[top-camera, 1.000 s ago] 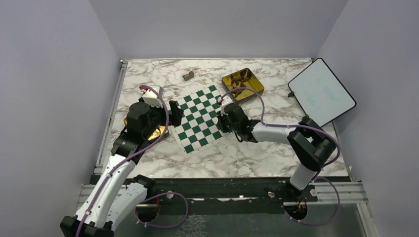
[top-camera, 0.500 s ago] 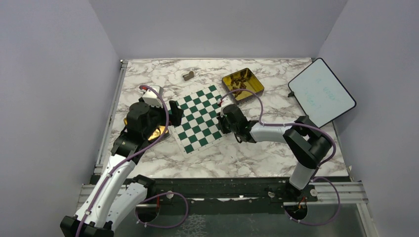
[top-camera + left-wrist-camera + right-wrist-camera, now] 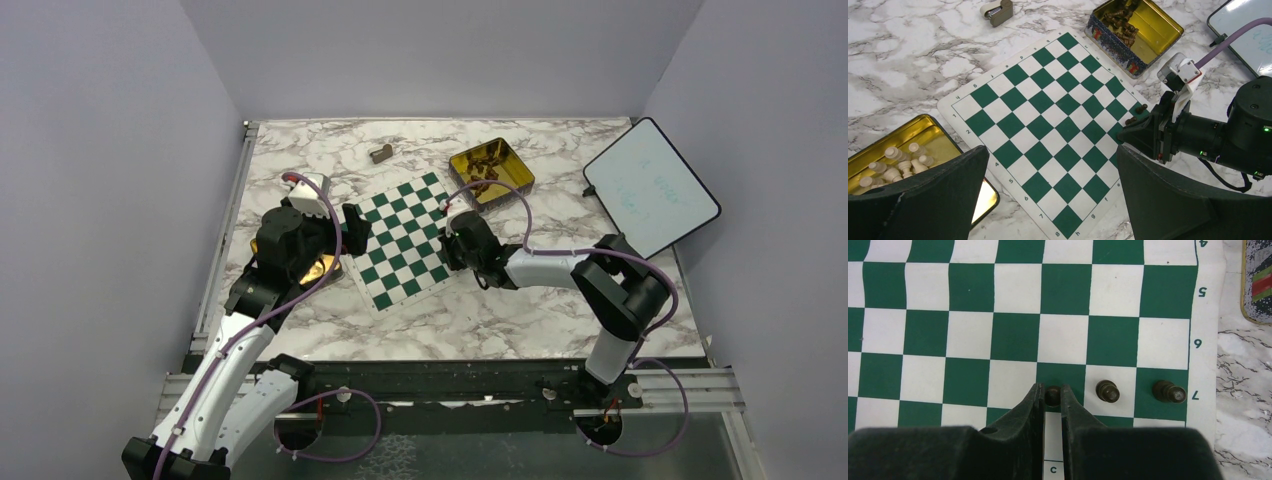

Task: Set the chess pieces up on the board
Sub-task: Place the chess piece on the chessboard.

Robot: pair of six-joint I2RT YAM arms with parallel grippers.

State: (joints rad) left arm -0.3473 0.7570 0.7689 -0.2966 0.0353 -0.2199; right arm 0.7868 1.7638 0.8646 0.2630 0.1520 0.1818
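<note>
Chess pieces [image 3: 1120, 20], dark brown, lie mostly in a heap in the open gold tin [image 3: 490, 170], which stands just beyond the far right corner of the board [image 3: 400, 240]. Three of them are on the board, in one row along its right edge, beside the printed 7. The right gripper [image 3: 1052, 395] is closed on one pawn [image 3: 1052, 394] of these three. Only the round head of this pawn shows between the fingertips; its base is hidden behind them. The two other pawns [image 3: 1108, 390] stand free on the next squares, apart from each other. In the top view these three cannot be made out, because the right gripper covers them. The left gripper [image 3: 1052, 150] hangs over the left edge of the board with its jaws wide apart and holds nothing. A second gold tin [image 3: 923, 145] with pale pieces [image 3: 893, 167] is just left of the board; one finger cuts it off in the left wrist view, and the left arm hides most of it from above. A grey-tan block [image 3: 380, 154] lies on the marble table [image 3: 500, 310] beyond the board, apart from it. The white panel [image 3: 650, 185] at the far right bears faint writing, too small to read.
</note>
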